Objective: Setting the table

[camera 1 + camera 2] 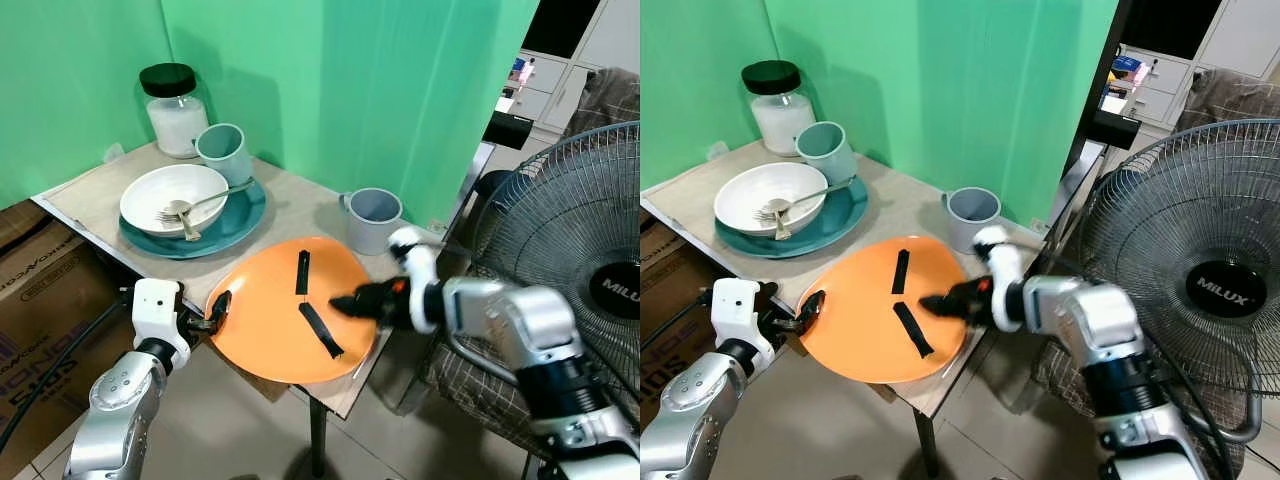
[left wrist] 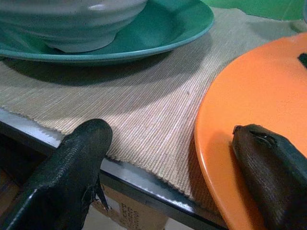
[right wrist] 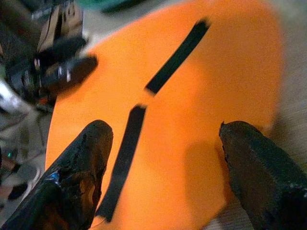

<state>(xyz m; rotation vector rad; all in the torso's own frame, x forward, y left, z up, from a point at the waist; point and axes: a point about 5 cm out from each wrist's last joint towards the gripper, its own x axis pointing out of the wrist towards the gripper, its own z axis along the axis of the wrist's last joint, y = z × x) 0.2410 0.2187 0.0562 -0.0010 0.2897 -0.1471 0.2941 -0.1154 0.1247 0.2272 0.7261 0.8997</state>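
Note:
An orange plate (image 1: 275, 310) with two black strips (image 1: 320, 330) on it lies at the table's front edge, overhanging it slightly. My left gripper (image 1: 215, 312) is at the plate's left rim and stands open. In the left wrist view one finger (image 2: 273, 163) rests on the orange rim, while the other finger (image 2: 72, 163) hangs off the table edge. Hovering over the plate's right side, my right gripper (image 1: 345, 303) is also open. Both of its fingers (image 3: 81, 163) spread wide above the orange surface (image 3: 201, 96).
Behind the plate, a teal plate (image 1: 235, 225) carries a white bowl (image 1: 165, 192) with a fork and spoon. A teal cup (image 1: 224, 150) and a black-lidded jar (image 1: 174, 110) stand at the back. A grey mug (image 1: 372, 218) is right of centre. A fan (image 1: 585, 260) stands close on the right, a cardboard box (image 1: 40, 270) on the left.

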